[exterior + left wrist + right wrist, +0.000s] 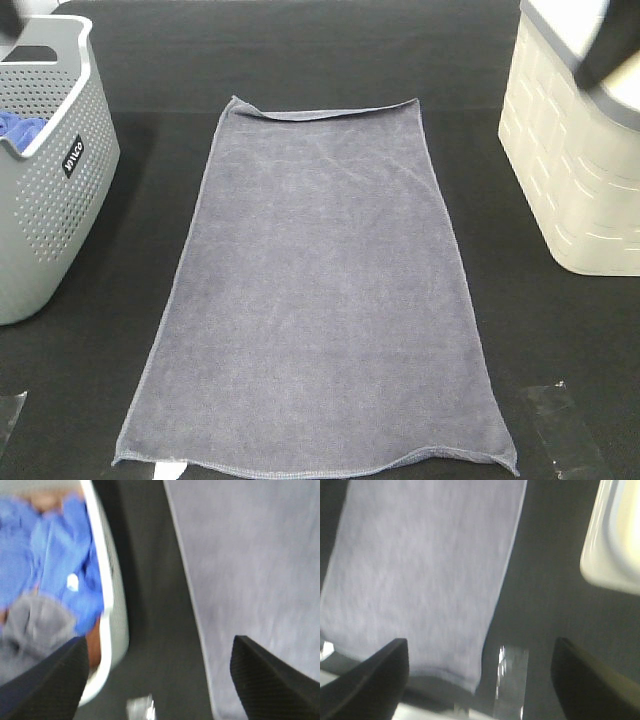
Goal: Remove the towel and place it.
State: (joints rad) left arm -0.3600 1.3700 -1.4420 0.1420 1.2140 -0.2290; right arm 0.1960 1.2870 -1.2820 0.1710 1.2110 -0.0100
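- The towel (320, 300) was a long rectangle of soft, napped grey-lavender cloth with stitched hems, lying flat on the black table (300, 60) in the middle of the high view.
- Its far edge had one narrow fold turned over near the upper centre; its near hem rippled slightly at the bottom of the frame.
- A grey basket (50, 200) of perforated plastic with a white rim stood at the upper left, apart from the towel, with blue cloth (20, 128) inside.
- A cream bin (570, 170) with a moulded woven pattern stood at the upper right, also clear of the towel.
- The left gripper (160, 680) had its dark, textured fingers (265, 680) spread wide with nothing between them, above the bare strip between basket (107, 580) and towel (250, 555).
- The right gripper (480, 680) was likewise spread and empty, over the towel's (420, 570) corner and a clear tape patch (512, 680).
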